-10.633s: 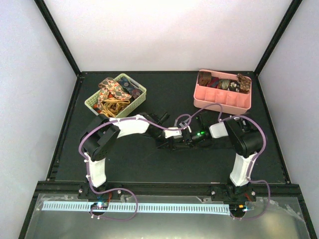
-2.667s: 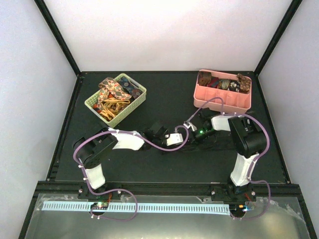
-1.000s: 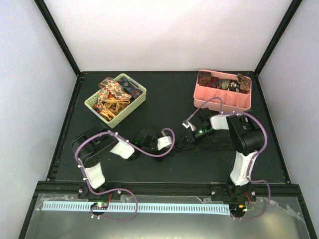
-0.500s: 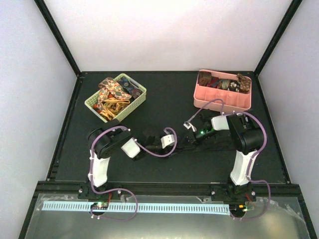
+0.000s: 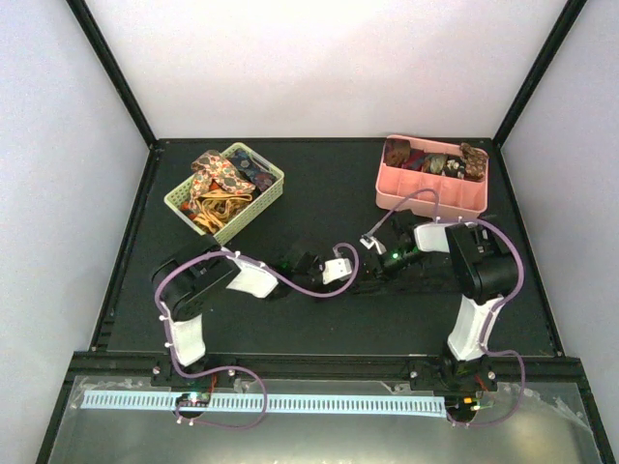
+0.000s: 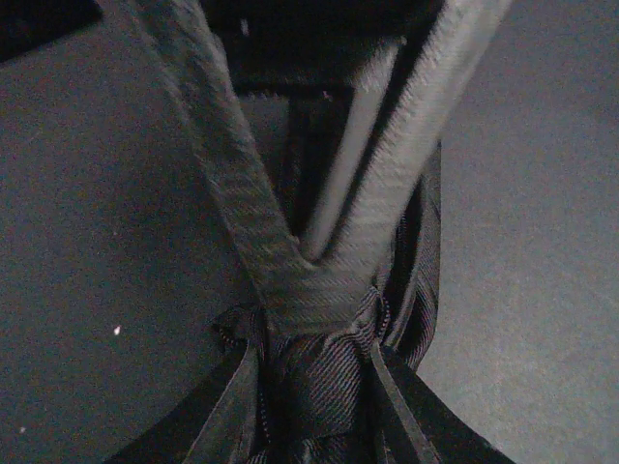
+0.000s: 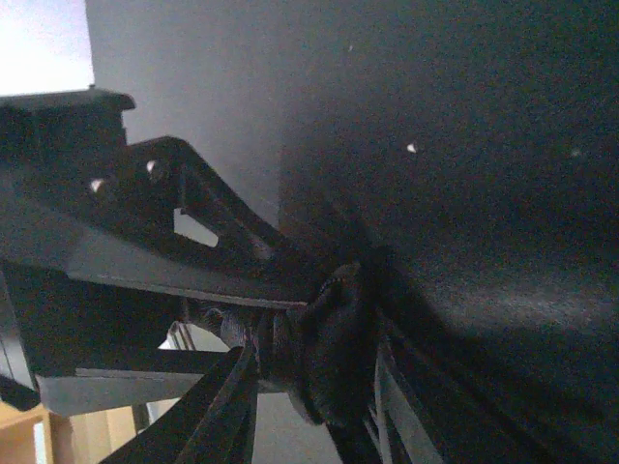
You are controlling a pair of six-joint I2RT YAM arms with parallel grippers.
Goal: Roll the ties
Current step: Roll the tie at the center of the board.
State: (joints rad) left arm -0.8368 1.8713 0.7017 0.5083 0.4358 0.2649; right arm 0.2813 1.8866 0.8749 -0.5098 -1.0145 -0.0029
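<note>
A dark striped tie (image 6: 319,377) lies on the black mat in mid-table, its end wound into a small coil. My right gripper's two fingers run up from the coil in a V. My left gripper (image 6: 314,411) is shut on that coil, a finger pressed to each side. In the right wrist view the same coil (image 7: 334,353) sits between the fingers of my right gripper (image 7: 314,387), whose jaws stand apart. From above, the left gripper (image 5: 355,275) and right gripper (image 5: 373,265) meet nose to nose, and the tie is hard to make out.
A green basket (image 5: 257,210) at the back left holds loose paisley ties (image 5: 218,174). A pink tray (image 5: 430,200) at the back right holds rolled ties (image 5: 432,160) in its rear compartments. Purple cables (image 5: 290,280) loop along both arms.
My left arm has swung right, up to the right gripper, and its jaws have closed onto the coil. The right gripper's jaws, shut before, have come apart.
</note>
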